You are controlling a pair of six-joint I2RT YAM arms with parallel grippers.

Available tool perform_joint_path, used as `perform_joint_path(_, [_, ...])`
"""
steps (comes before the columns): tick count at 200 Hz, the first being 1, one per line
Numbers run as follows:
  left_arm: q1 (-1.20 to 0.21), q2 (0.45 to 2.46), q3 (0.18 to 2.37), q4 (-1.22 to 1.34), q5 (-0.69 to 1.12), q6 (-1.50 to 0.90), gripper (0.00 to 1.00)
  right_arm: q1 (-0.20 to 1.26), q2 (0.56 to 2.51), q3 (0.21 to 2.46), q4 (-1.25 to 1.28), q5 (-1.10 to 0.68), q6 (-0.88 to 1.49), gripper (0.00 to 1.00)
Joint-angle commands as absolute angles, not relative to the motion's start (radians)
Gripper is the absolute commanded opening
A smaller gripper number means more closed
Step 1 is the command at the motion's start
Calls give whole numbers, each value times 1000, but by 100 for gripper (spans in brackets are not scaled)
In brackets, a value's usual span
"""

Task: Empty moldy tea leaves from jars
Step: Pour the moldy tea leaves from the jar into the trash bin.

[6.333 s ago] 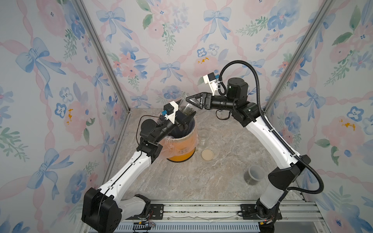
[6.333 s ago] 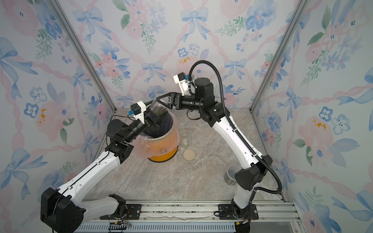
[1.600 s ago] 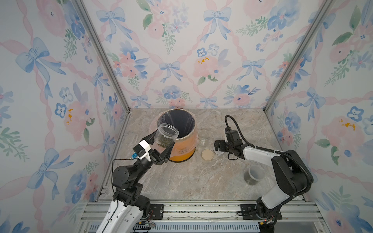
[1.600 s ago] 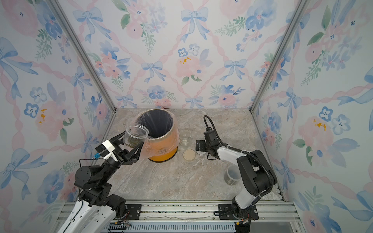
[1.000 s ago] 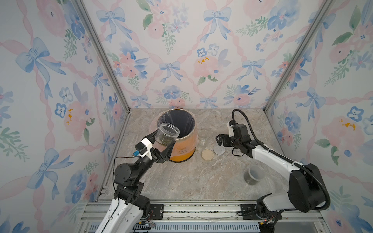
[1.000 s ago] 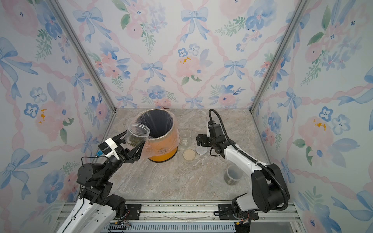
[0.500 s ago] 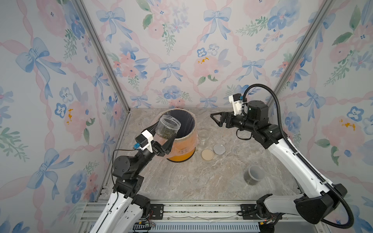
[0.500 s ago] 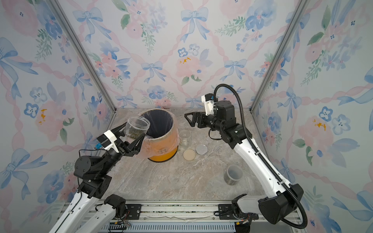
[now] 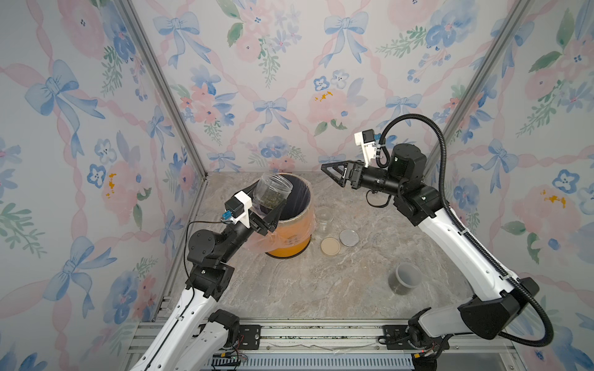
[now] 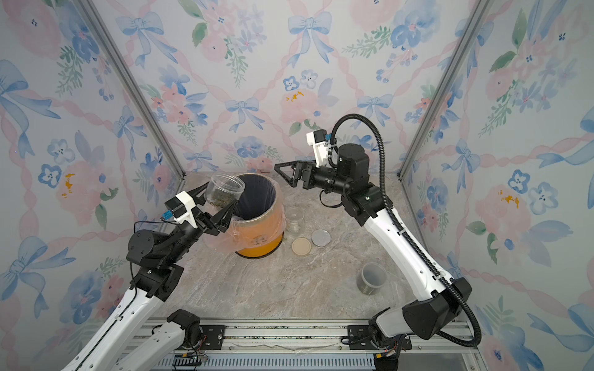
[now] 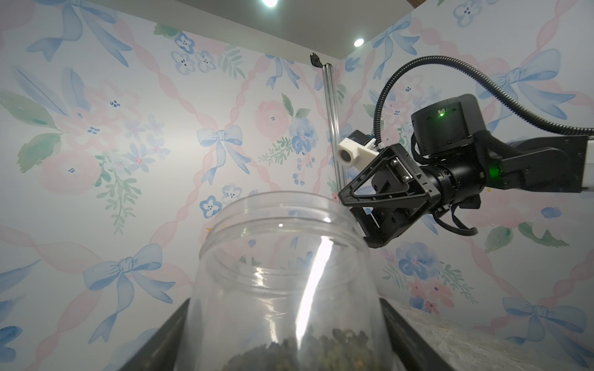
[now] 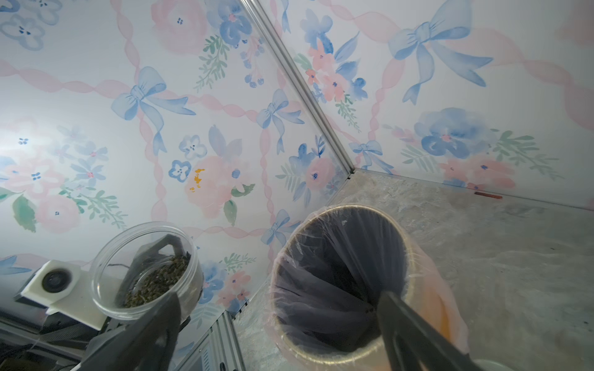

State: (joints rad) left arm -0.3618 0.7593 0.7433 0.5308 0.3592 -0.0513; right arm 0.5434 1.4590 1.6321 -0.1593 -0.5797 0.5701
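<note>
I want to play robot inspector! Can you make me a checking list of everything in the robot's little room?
surface: marble-look tabletop, bare between things.
job's things: open jar with tea leaves inside, held up by the left gripper at the orange bin; lidless clear jar beside the bin; grey-lidded jar standing apart; beige lid and silver lid lying flat.
clutter: nothing seen.
grippers: left gripper shut on the open jar; right gripper open, empty, in the air.
cables: black hose arching over the right arm; thin cable by the left arm.
surroundings: bow-and-flower wallpaper; metal rail in front.
</note>
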Motion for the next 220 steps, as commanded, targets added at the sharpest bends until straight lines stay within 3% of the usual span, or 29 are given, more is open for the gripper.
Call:
perform_joint_path(1, [-367,780,770,599,389,-47,44,594,1465,1665,-76,-647,576,97])
perform_joint_path(91, [-351,807,788,646,402,-74,44,749,1546,1699,-8,-645,555,96])
perform_joint_path(220, [-350,907,860,656,440,-72,45,784,1742,1895,15,-645,585,97])
